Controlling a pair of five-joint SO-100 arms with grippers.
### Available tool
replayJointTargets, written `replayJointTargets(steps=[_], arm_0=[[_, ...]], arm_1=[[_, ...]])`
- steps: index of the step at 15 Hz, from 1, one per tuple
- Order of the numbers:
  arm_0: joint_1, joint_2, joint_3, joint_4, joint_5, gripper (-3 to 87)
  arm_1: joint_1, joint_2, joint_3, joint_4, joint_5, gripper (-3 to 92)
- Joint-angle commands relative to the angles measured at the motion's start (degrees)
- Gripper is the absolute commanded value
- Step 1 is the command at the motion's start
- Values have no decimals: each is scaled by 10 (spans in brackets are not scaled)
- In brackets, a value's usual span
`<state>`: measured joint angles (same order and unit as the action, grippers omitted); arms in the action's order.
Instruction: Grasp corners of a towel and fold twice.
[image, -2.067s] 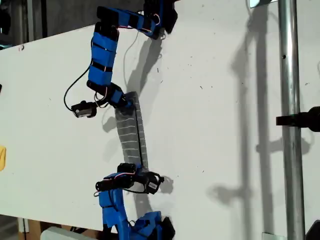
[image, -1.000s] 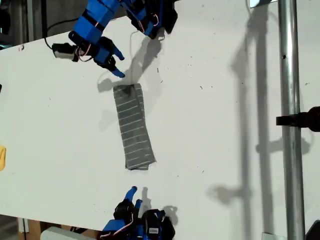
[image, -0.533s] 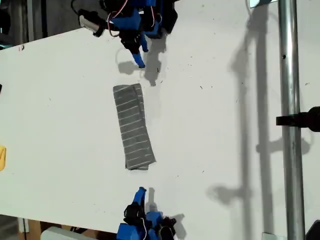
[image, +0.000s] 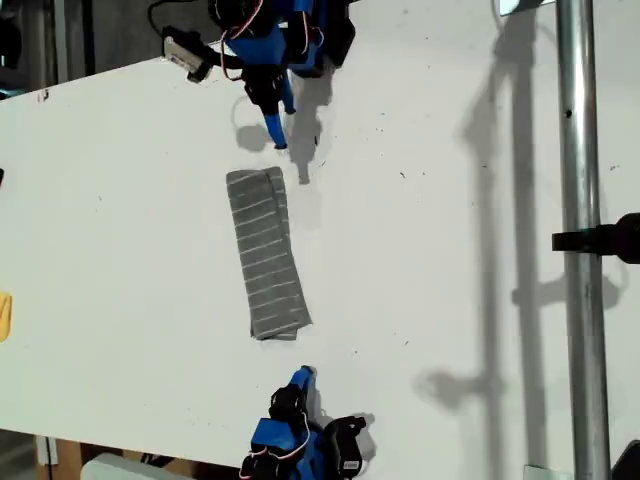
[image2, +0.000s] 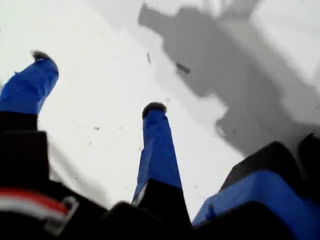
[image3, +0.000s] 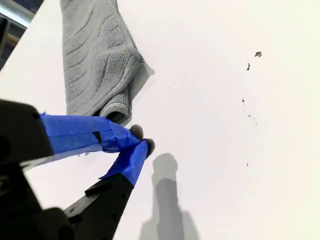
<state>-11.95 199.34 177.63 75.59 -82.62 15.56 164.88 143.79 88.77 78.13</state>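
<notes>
The towel (image: 265, 255) lies flat on the white table (image: 430, 250), folded into a narrow striped strip. It runs from the far end at the exterior view's top to the near end at its bottom, a little left of the table's middle. In the second wrist view its near end (image3: 92, 55) shows a thick rolled fold. I cannot pick out the separate corners in the layers.

My first gripper (image: 283, 125) hangs just beyond the strip's far end, clear of the cloth. The first wrist view shows my first gripper (image2: 95, 82) with its jaws spread wide over bare table and its own shadow.

My second gripper (image: 303, 376) sits near the table's near edge, just beyond the strip's near end and slightly to the exterior view's right. The second wrist view shows my second gripper (image3: 142, 139) with its tips pressed together on nothing, close to the rolled fold.

To the exterior view's right there is wide open table as far as the upright metal pole (image: 580, 250) and its black clamp (image: 600, 240). A yellow object (image: 4, 315) pokes in at the left edge.

Two seconds ago both grippers were on the strip's ends. Since then they have let go and drawn back. The towel has lain unmoved for the last second, and my second gripper has slid a little rightward.
</notes>
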Motion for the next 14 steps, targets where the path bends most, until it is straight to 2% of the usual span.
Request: replayJointTargets(steps=[1, 3, 6, 8, 11, 14], arm_0=[[-1, 0, 4, -3, 0, -26], [1, 0, 4, -2, -2, -26], [0, 0, 4, -2, 1, -26], [0, 0, 4, -2, 2, -26], [-2, 0, 4, -1, 2, -26], [-1, 0, 4, -1, 4, -26]], arm_1=[[128, -115, -64, -84, -215, 395], [201, -212, -80, -163, -337, 407], [250, -357, -88, -278, -368, 441], [250, -474, -108, -346, -344, 438], [225, -678, -187, -414, -258, 427], [169, -769, -271, -451, -204, 383]])
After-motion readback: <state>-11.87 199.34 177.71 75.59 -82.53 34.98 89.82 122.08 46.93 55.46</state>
